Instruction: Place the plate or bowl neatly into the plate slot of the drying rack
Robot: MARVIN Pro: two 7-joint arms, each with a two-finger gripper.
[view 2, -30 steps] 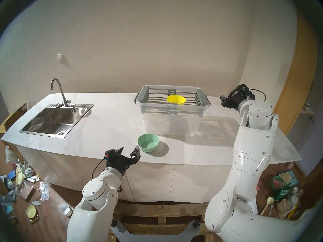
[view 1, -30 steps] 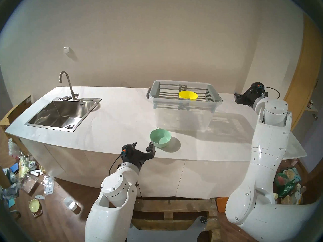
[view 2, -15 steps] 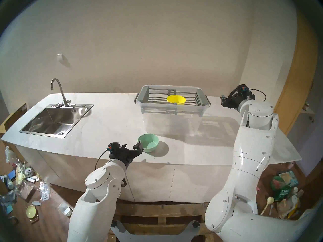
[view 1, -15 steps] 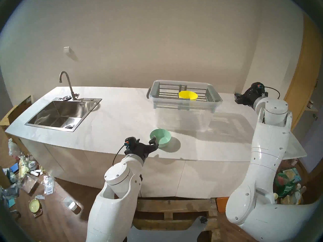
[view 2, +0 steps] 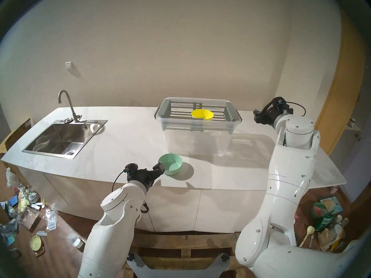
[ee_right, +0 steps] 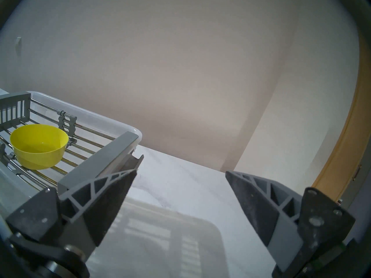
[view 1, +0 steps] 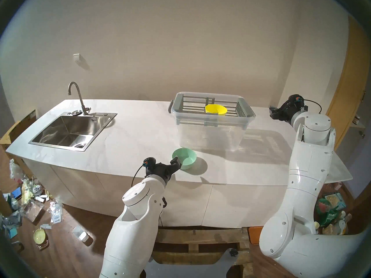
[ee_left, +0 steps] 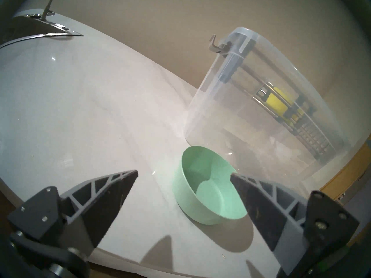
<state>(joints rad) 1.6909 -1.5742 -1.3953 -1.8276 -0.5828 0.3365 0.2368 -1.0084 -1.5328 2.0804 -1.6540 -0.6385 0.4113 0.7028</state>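
Done so far: a round yellow plastic bowl (view 1: 216, 109) already sits upright on the parallel steel rods of the plate slot (view 1: 230, 109), the right-hand span of the grey-ended steel-rod drying rack (view 1: 190, 107) that lies across the top of a clear plastic tub (view 1: 210, 135) at the far side of the white marble-look counter (view 1: 130, 135).
Still to do: a round mint-green plastic bowl (view 1: 184, 158) stands upright on the counter, near the front edge and just in front of the tub; it has yet to be gripped, lifted and set in the slot, so I judge the task about half finished.
Left gripper (ee_left: 183, 174): jaws spread wide and empty; in the wrist view the right finger overlaps the green bowl's near rim and the left finger hangs over bare counter, so the rim is not yet pinched. Whether a finger touches the bowl I cannot tell.
Right gripper (ee_right: 181, 173): jaws spread wide, empty, held level to the right of the rack.
Changed since the earlier frame: the left arm has come forward and rolled its wrist, bringing one finger from beside the bowl to its near rim.
Unchanged: both bowls, rack and right arm.
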